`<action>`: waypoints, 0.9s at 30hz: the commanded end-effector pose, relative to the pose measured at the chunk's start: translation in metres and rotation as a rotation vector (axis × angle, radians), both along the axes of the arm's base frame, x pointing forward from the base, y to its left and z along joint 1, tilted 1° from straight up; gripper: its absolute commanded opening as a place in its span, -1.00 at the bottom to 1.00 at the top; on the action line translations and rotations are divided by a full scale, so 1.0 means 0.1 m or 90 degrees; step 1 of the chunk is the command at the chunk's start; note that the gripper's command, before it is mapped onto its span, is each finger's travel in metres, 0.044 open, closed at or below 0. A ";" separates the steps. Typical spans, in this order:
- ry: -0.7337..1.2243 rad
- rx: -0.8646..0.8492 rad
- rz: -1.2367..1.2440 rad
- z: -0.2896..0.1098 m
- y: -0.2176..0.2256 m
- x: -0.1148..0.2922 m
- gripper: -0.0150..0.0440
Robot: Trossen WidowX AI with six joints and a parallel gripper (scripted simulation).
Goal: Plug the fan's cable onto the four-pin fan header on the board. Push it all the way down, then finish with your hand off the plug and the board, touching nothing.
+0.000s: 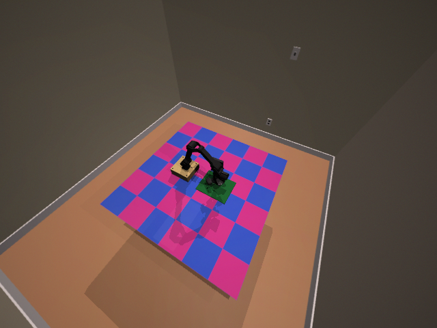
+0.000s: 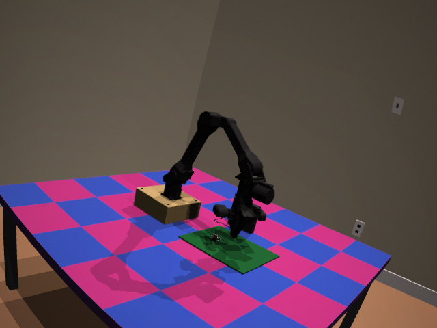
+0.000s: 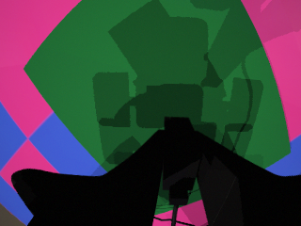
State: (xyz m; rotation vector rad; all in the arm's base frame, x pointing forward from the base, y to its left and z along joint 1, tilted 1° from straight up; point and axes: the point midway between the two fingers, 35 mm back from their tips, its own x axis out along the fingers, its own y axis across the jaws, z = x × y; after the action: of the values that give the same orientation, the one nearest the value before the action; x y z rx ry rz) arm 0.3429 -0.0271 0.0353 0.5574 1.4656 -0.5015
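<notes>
The green board (image 2: 259, 255) (image 1: 225, 192) (image 3: 157, 38) lies flat on the checkered table. My gripper (image 2: 234, 233) (image 1: 219, 182) (image 3: 177, 136) hangs low over the board's back end, pointing down. It is shut on the fan cable's black plug (image 3: 179, 124), which shows as a small dark block between the fingertips. A thin black cable (image 3: 181, 225) (image 2: 219, 220) loops behind the fingers. The small grey four-pin header (image 2: 214, 236) stands on the board just left of the fingertips, apart from them. It is hidden in the wrist view. A dark round body, part of my gripper, sits beside the wrist.
The arm's tan base block (image 2: 165, 206) (image 1: 184, 169) stands on the table behind and left of the board. The table's edges (image 2: 70, 282) fall away at the front and right. Arm shadows darken the board.
</notes>
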 end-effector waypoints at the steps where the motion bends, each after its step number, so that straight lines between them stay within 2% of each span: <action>1: 0.002 -0.002 -0.017 0.03 0.00 -0.02 -0.49; 27: 0.014 0.024 -0.583 0.03 0.06 -0.33 -0.49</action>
State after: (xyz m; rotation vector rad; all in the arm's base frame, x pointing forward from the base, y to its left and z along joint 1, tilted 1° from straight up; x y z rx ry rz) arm 0.3125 -0.0209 0.0353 1.1764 1.2419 -1.1171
